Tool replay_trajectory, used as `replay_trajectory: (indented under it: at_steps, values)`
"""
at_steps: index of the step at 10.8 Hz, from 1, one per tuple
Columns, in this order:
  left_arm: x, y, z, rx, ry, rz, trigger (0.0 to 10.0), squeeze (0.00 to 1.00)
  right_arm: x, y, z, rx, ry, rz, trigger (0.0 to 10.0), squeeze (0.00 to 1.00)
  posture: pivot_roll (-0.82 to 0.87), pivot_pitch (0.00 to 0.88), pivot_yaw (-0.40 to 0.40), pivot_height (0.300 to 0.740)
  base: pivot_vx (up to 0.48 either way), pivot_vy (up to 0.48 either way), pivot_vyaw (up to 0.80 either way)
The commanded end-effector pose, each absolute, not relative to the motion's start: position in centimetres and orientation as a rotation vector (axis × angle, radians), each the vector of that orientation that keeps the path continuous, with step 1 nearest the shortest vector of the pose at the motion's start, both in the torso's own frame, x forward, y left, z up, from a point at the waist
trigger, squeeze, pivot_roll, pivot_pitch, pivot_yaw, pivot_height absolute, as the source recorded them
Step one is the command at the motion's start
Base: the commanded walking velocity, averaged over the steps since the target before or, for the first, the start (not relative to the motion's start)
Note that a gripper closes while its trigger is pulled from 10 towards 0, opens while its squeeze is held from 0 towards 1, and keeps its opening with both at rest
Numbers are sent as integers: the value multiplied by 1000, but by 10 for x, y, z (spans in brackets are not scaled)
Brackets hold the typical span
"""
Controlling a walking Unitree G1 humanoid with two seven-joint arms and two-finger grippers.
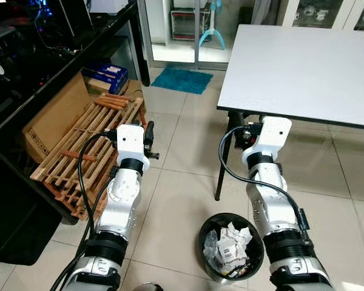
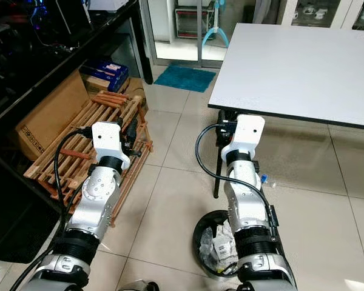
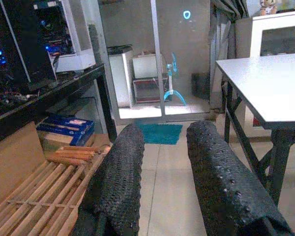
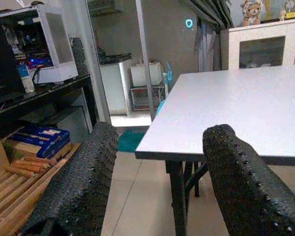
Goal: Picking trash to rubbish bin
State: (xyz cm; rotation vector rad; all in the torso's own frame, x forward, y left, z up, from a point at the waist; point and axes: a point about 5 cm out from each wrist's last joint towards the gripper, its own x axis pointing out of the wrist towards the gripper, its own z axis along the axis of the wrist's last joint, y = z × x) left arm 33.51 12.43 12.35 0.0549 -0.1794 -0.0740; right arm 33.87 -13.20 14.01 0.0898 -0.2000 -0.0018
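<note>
A round black rubbish bin (image 1: pixel 204 233) stands on the tiled floor between my two arms, close to my body. Crumpled white paper (image 1: pixel 232 241) lies inside it. A small blue-and-white scrap (image 2: pixel 264 179) lies on the tiles just right of my right forearm. Both arms are raised in front of me a little above table-top height. My left gripper (image 3: pixel 162 162) is open, with nothing between its black fingers (image 3: pixel 119 182). My right gripper (image 4: pixel 160 167) is open too and holds nothing; it points toward the near edge of the white table (image 4: pixel 226 108).
The white table (image 1: pixel 303 66) fills the right side, and its black leg (image 1: pixel 221 163) stands beside my right arm. A wooden slatted rack (image 1: pixel 91 151) and a cardboard box (image 1: pixel 51 118) lean under a black desk (image 1: pixel 30 85) on the left. A teal mat (image 1: pixel 182 79) lies ahead.
</note>
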Motion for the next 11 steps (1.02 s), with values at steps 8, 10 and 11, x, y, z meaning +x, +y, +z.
replay_trajectory:
  at_steps: [8,10,11]
  values:
    - [344,120,125,58,-173,-30,10000,0,348,-145,142,113,-159,-2,10000,0,5,4,32,740,0,-60,0]
    - [345,122,124,65,-168,-30,10000,0,349,-142,144,120,-161,15,10000,0,5,5,39,740,0,-480,0]
    - [345,121,124,65,-166,-31,10000,0,349,-141,144,120,-160,16,10000,0,6,7,39,740,0,-480,0]
